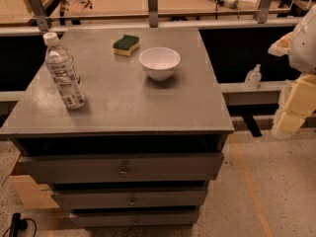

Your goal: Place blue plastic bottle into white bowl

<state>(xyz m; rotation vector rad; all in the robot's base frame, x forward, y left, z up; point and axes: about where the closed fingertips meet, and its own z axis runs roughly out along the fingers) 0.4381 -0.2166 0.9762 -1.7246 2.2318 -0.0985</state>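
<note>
Desk (133, 102): grey, flat top, fills most of the view. Three drawers (123, 169) stacked under its near edge, each with a small metal pull.

Floor (276, 201): speckled, with an orange line running near to far right of the desk.

Far bench (148, 1): wooden, behind a rail, papers and small tools scattered on it; too small to name them all.

Gripper (291, 112): at the right edge of the view, pale yellow padded parts hanging below a white rounded arm section. It sits off the desk's right side, above the floor, well apart from everything on the desk and touching none of it. Cannot tell whether it is open or closed; nothing seen in its grasp.

Bottle (63, 73): upright on the desk's left side, nearer than the other items. Clear plastic, white cap, white label with dark print. Well apart from the bowl.

Bowl (159, 63): white, upright, right of centre toward the far half of the desk. Looks empty inside.

Sponge (126, 44): green over yellow, lying flat just far-left of the bowl, not touching it.

Pump bottle (253, 77): small, clear, on a ledge right of the desk.
</note>
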